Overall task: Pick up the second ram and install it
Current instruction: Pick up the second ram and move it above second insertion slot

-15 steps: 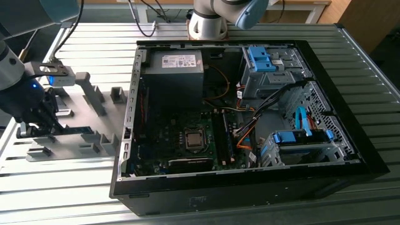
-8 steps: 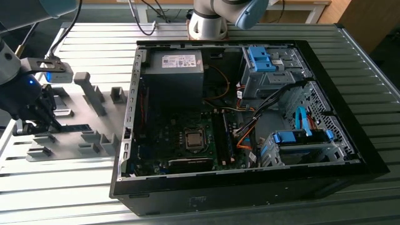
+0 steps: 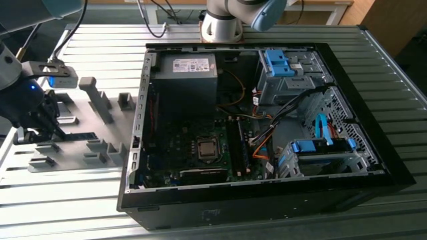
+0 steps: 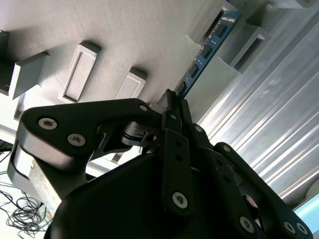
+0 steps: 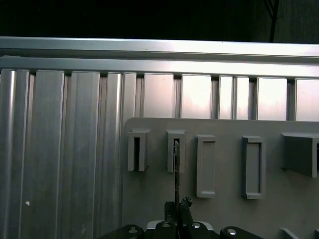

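Note:
The second ram (image 4: 207, 47) is a thin blue board with black chips, and its far end is in the air above a grey holder block (image 4: 227, 15). In the first wrist view the second ram (image 5: 176, 167) shows edge-on, running from above a slotted block (image 5: 176, 149) down to my fingertips. My gripper (image 4: 172, 99) is shut on the near end of the stick. The exterior view has my gripper (image 3: 39, 131) low over the grey holder plate (image 3: 80, 150), to the left of the open computer case (image 3: 373, 170).
Several grey holder blocks (image 3: 100, 102) stand on the plate. Inside the case are the motherboard with its processor socket (image 3: 207, 149), memory slots (image 3: 237, 145), blue drive brackets (image 3: 277, 61) and orange cables (image 3: 261, 145). Ribbed aluminium table (image 3: 67, 200) surrounds everything.

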`<state>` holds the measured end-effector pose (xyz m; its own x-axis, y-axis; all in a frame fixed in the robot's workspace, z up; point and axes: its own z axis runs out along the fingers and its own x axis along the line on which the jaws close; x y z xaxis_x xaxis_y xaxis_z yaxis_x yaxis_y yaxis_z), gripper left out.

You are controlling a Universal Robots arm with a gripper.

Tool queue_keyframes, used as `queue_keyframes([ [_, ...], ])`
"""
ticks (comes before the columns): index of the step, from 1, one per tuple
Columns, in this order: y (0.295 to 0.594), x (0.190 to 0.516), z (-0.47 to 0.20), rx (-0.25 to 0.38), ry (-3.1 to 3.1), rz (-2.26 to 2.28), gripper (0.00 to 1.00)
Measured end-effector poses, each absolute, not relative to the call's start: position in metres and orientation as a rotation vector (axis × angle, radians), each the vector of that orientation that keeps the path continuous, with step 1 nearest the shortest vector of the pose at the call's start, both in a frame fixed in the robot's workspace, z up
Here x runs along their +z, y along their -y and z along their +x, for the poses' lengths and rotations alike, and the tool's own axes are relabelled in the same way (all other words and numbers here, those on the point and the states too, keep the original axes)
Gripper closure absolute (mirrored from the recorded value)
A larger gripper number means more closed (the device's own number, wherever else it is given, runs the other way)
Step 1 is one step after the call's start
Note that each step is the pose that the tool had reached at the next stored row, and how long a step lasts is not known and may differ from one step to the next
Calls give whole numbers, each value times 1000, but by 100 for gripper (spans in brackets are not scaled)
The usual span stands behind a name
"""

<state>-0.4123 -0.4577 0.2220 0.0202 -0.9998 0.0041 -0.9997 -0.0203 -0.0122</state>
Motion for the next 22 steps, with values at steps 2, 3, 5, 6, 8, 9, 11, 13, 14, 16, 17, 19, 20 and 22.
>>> queue_keyframes([
  [2, 458, 223, -412, -18, -2195, -2240, 86],
  [3, 458, 224, -412, -18, -2195, -2240, 86],
  [5, 458, 225, -412, -18, -2195, -2240, 86],
  [6, 458, 226, -412, -18, -2195, -2240, 86],
  [8, 458, 229, -412, -18, -2195, -2240, 86],
  [9, 458, 231, -412, -18, -2195, -2240, 86],
  [11, 458, 233, -412, -18, -2195, -2240, 86],
  [13, 458, 235, -412, -18, -2195, -2240, 86],
  [14, 458, 235, -412, -18, -2195, -2240, 86],
  [16, 458, 237, -412, -18, -2195, -2240, 86],
  [17, 458, 237, -412, -18, -2195, -2240, 86],
  [19, 458, 238, -412, -18, -2195, -2240, 86],
  [20, 457, 238, -412, -18, -2195, -2240, 86],
  [22, 457, 239, -412, -18, -2195, -2240, 86],
])
